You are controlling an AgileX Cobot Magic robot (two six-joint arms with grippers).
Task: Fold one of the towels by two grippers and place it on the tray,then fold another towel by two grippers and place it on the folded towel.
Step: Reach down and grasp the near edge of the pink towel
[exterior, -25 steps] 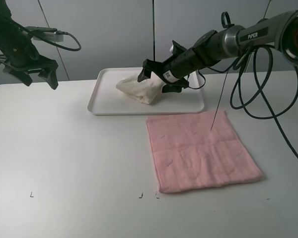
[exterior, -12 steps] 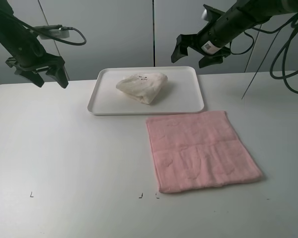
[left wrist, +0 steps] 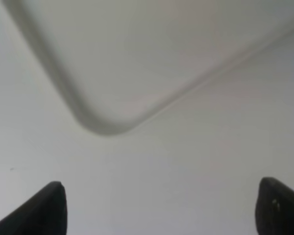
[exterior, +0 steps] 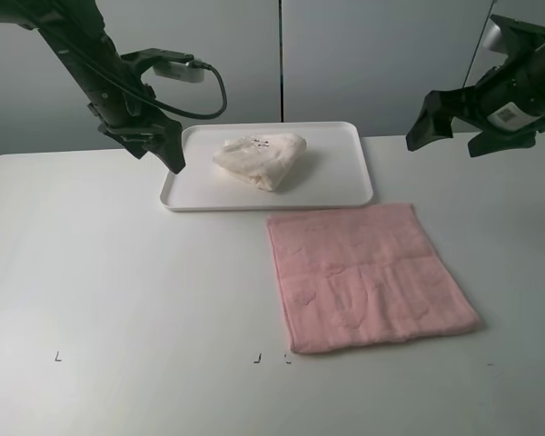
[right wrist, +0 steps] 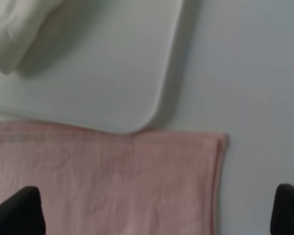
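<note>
The cream folded towel [exterior: 259,159] lies as a thick bundle on the white tray [exterior: 341,177] at the back of the table. In front of the tray's right half, the pink towel [exterior: 368,272] is spread flat. My left gripper [exterior: 159,153] hangs open just off the tray's left edge, holding nothing. High on the right, my right gripper [exterior: 450,138] is open and empty. The left wrist view has a tray corner [left wrist: 161,49] beyond the open left gripper [left wrist: 159,210]. In the right wrist view, the open right gripper [right wrist: 152,213] looks down on the pink towel [right wrist: 103,181], the tray [right wrist: 112,73] and the cream towel [right wrist: 12,34].
The white table [exterior: 118,291] stretches bare to the left and front of the towels. Small black marks [exterior: 257,358] sit near its front edge. A grey panelled wall [exterior: 345,54] stands behind. A black cable [exterior: 209,91] loops off the left arm.
The right gripper has drawn away from the cream towel on the tray, up and to the right. The left gripper has swung right to the tray's left edge. Both towels lie unmoved.
</note>
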